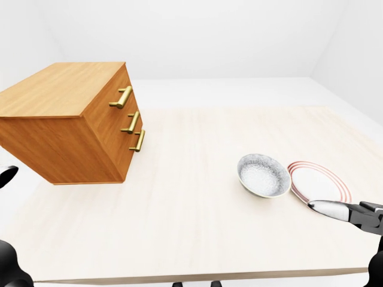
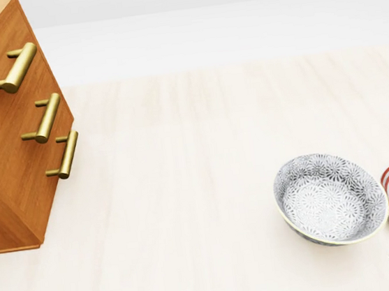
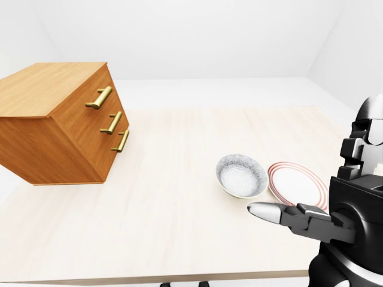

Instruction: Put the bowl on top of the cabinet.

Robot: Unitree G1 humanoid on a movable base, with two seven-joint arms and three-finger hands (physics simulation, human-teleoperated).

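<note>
The grey patterned bowl (image 2: 330,198) stands upright on the pale wooden table (image 1: 179,209), at the lower right of the head view. Far off to its left sits the wooden cabinet (image 1: 66,119), with three brass handles (image 1: 131,122) and a flat bare top. My right hand (image 3: 266,210) hovers just below and to the right of the bowl. Its silver-tipped finger is stretched toward the bowl, apart from it and holding nothing. Only dark parts of my left hand (image 1: 6,177) show at the left edge of the left-eye view.
A white plate with red rings (image 3: 298,184) lies right beside the bowl on its right, under my right hand. The table's near edge (image 1: 197,277) runs along the bottom of the eye views. Between cabinet and bowl there is only bare tabletop.
</note>
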